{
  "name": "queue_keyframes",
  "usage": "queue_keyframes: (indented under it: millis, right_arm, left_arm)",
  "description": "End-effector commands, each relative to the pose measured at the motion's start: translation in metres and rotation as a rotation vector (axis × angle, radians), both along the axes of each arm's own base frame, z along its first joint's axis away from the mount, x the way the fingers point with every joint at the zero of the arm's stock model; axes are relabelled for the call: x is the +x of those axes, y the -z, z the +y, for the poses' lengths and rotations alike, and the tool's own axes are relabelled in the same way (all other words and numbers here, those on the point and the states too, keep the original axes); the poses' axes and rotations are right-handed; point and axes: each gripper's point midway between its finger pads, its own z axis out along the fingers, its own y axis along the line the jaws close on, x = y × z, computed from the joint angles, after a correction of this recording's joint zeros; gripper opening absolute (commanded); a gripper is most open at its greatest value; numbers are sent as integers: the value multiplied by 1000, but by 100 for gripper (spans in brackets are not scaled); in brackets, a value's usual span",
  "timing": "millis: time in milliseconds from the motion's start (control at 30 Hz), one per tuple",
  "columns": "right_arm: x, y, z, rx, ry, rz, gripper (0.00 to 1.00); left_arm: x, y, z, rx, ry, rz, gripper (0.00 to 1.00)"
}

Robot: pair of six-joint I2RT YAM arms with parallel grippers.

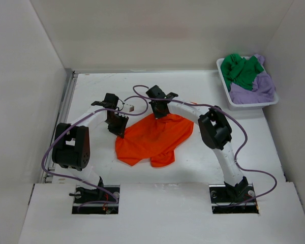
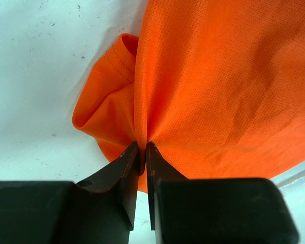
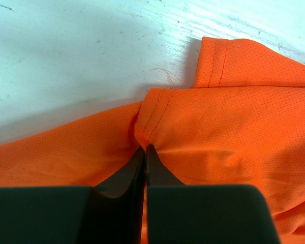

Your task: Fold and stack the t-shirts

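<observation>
White table (image 1: 193, 89), orange t-shirt (image 1: 152, 140) in left gripper (image 2: 143, 148) and right gripper (image 3: 144, 150)

You find the lone t-shirt (image 1: 155, 137) at the centre of the table (image 1: 193, 91), between the arms: left gripper (image 1: 117, 126) on its left edge, right gripper (image 1: 159, 113) on its far edge. In the far right corner, the basket (image 1: 254, 105) holds two more t-shirts (image 1: 241, 71), side by side.

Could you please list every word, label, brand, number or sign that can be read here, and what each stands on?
There is none to read in any view.
The orange t-shirt is plain cloth in all three views.
The green t-shirt and the lavender t-shirt, heaped in the white basket, show no print.
The table bears only faint scuffs, no writing.
</observation>
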Motion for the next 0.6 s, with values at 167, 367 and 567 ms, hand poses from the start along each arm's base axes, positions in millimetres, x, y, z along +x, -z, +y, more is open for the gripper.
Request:
queue_keyframes:
  millis: [167,367,567]
  right_arm:
    - [15,-34,-8,43,31,-56,19]
    - [15,-20,-10,39,36,-29,15]
    - [21,-33,-5,68,39,-65,21]
  left_arm:
    - [16,-19,-2,-23,-12,-77,9]
    - [16,-19,-2,-22,-11,-76,9]
    - [14,-18,-3,-21,-6,-72,9]
